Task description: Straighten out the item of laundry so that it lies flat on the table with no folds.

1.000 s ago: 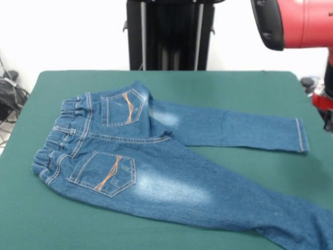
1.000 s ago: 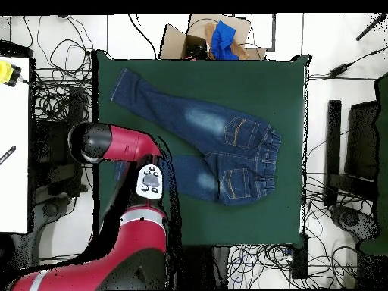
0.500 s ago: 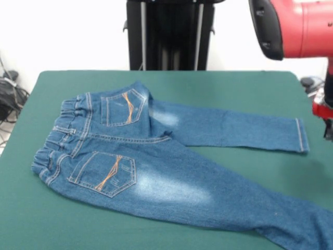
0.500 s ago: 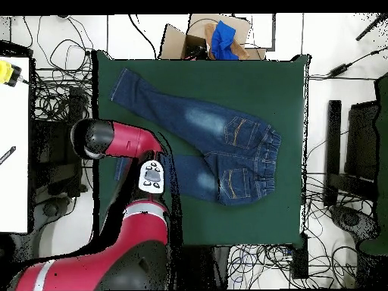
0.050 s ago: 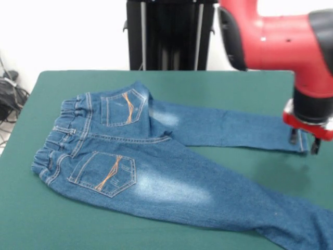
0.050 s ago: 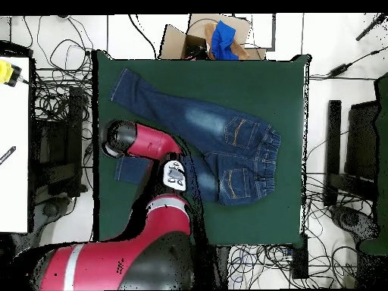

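Two legs of the jeans splay rightward across the green table, and the gripper, jaws slightly apart and empty, hangs at the far leg's hem, where a careless pinch could bunch the cuff into a fresh fold.

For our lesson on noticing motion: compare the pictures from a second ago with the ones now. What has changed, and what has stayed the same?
The red arm swung in over the table, bringing its gripper to hang at the hem of the far leg of the jeans. The jaws are slightly apart, and nothing has been picked up. The jeans lie just as before, spread out with their back pockets facing up.
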Controlling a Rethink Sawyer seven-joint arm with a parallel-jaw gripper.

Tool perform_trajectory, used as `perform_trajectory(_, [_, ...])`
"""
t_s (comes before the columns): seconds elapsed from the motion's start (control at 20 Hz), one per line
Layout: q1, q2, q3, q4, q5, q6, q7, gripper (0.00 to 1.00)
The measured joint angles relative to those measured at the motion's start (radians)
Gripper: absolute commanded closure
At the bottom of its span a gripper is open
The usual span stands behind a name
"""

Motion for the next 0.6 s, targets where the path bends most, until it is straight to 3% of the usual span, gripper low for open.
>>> perform_trajectory(0.6, [-0.106, -0.036, 0.030, 0.115, -0.032, -0.071, 0.000, 0.00])
